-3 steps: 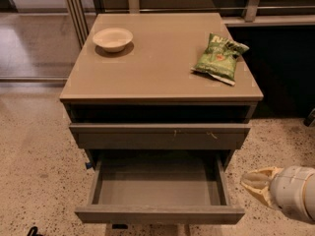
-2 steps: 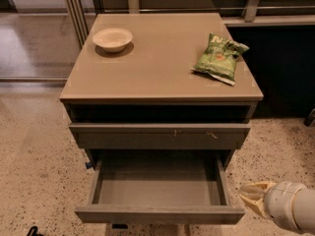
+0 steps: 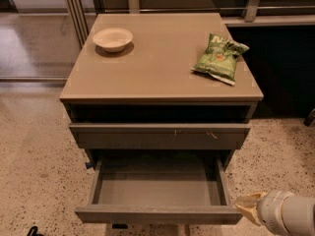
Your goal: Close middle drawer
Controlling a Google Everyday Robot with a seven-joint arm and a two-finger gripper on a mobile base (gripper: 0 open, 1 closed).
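The middle drawer (image 3: 157, 188) is pulled far out of the grey-brown cabinet. Its smooth grey inside holds nothing that I can see, and its plain front panel (image 3: 157, 214) faces the camera at the bottom of the view. My gripper (image 3: 245, 205), tan-tipped on a white wrist, is at the lower right. It is just beside the right end of the drawer's front panel, at about the panel's height. I cannot tell whether it touches the panel.
The drawer above (image 3: 160, 135), with small scratches and an orange fleck, is closed. On the cabinet top (image 3: 162, 77) stand a white bowl (image 3: 112, 38) and a green snack bag (image 3: 219, 57). Speckled floor (image 3: 34, 171) surrounds the cabinet.
My gripper has moved down and slightly left, closer to the right end of the open drawer's front. The drawer has not moved.
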